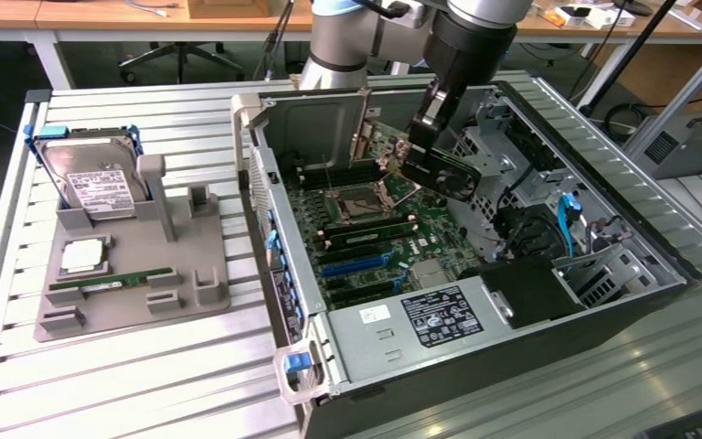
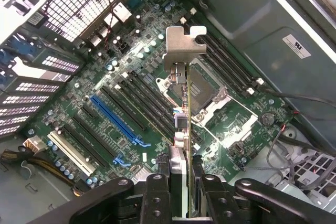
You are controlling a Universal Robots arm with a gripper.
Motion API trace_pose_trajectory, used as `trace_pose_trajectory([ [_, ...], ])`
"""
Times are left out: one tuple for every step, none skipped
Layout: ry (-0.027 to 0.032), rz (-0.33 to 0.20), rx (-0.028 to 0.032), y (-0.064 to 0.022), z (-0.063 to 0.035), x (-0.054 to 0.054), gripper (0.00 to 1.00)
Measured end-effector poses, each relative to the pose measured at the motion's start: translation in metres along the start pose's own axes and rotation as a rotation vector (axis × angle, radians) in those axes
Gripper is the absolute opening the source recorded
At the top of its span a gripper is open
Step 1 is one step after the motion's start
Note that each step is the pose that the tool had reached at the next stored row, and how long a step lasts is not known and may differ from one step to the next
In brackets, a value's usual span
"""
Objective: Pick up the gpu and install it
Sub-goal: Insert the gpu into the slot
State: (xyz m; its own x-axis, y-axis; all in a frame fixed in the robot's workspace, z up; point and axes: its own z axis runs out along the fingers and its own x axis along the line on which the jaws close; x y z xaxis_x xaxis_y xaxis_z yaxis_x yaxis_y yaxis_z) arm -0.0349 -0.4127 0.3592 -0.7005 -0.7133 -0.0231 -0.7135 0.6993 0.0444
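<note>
Item: gpu (image 1: pixel 444 176), a thin black expansion card with a silvery bracket (image 2: pixel 184 47) at one end
- Location: inside the open computer case (image 1: pixel 643 274), held in the air above the motherboard (image 1: pixel 369 251), over the area between the processor socket (image 1: pixel 357 203) and the case's drive bay side; it touches no slot
- Attitude: tilted in the exterior view; edge-on in the wrist view, bracket end farthest from the fingers

Item: gripper (image 1: pixel 430 144), on the Universal Robots arm
- State: jaws drawn partway in and clamped on the gpu, one finger (image 2: pixel 157 195) on each flat face
- Location: reaching down into the case from its far side

Item: computer case
- State: lying side-open on the slatted table (image 1: pixel 143 366)
- Contents seen: green motherboard with black slots and one long blue slot (image 2: pixel 118 121); black memory sockets beside the processor socket; power supply (image 1: pixel 449 315) with a black label at the case's near end; blue cables (image 1: pixel 565 219) by the drive bays

Item: grey fixture tray (image 1: pixel 143 297)
- Location: outside the case, on the exterior view's left
- Contents: hard drive (image 1: pixel 98 187) with white label, propped at the far end; square processor chip (image 1: pixel 83 256); narrow green memory stick (image 1: pixel 113 282) standing on its long edge
</note>
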Motion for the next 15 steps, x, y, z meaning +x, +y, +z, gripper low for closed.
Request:
trace_pose_trajectory([
  [0.0002, -0.003, 0.0000, 0.0000, 0.0000, 0.0000, 0.27],
  [0.0003, -0.005, -0.0001, 0.0000, 0.0000, 0.0000, 0.27],
  [0.0004, -0.007, -0.0002, 0.0000, 0.0000, 0.0000, 0.27],
  [0.0005, -0.009, -0.0003, 0.0000, 0.0000, 0.0000, 0.27],
  [0.0006, -0.012, -0.0003, 0.0000, 0.0000, 0.0000, 0.27],
  [0.0007, -0.014, -0.0003, 0.0000, 0.0000, 0.0000, 0.27],
  [0.0008, -0.016, -0.0004, 0.0000, 0.0001, 0.0000, 0.27],
  [0.0009, -0.018, -0.0004, 0.0000, 0.0001, 0.0000, 0.27],
  [0.0010, -0.020, -0.0005, 0.0000, 0.0001, 0.0000, 0.27],
  [0.0011, -0.022, -0.0005, 0.0000, 0.0001, 0.0000, 0.27],
  [0.0012, -0.024, -0.0006, 0.0000, 0.0001, 0.0000, 0.27],
  [0.0013, -0.027, -0.0006, 0.0000, 0.0001, 0.0000, 0.27],
  [0.0014, -0.029, -0.0007, 0.0000, 0.0001, 0.0000, 0.27],
  [0.0015, -0.031, -0.0007, 0.0000, 0.0001, 0.0000, 0.27],
  [0.0016, -0.033, -0.0008, 0.0000, 0.0001, 0.0000, 0.27],
])
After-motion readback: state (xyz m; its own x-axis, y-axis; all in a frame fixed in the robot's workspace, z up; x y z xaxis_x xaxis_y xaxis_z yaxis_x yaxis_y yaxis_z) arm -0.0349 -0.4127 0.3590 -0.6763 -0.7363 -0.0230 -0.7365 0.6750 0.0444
